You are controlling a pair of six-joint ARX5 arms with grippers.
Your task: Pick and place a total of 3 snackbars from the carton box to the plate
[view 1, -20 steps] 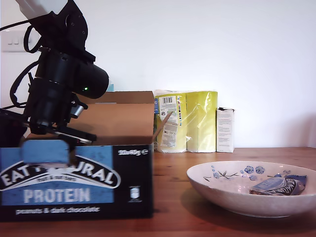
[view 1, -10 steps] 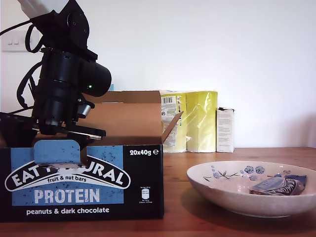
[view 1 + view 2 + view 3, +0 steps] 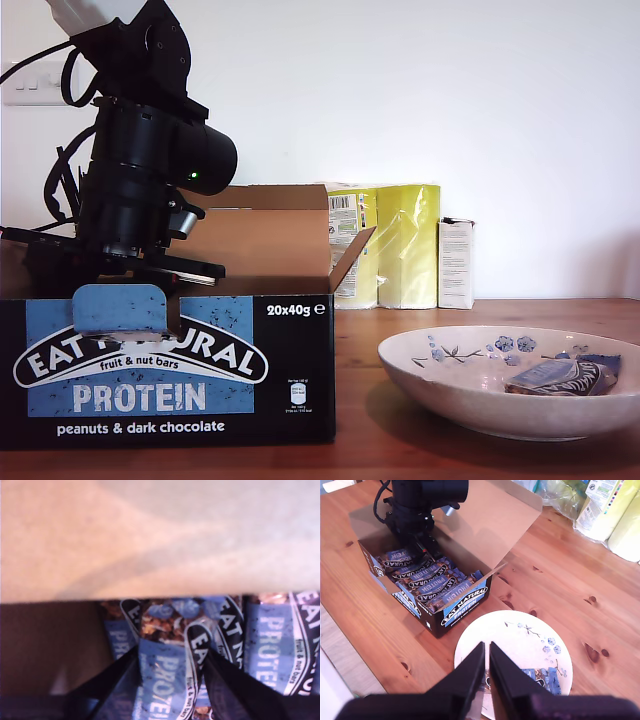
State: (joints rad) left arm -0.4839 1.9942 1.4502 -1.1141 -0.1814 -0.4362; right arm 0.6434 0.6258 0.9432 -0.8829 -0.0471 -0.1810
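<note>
Snackbar [image 3: 165,680] between first end effector [image 3: 170,680] jaws

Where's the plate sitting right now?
The plate sits on the wooden table at the exterior view's lower right, beside the carton box, with one snackbar in it.

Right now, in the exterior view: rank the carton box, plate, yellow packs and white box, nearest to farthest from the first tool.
1. Carton box: at the view's left, my first tool is down inside it.
2. Plate: toward the view's right.
3. Yellow packs: mid-view, against the wall.
4. White box: toward the view's right.
</note>
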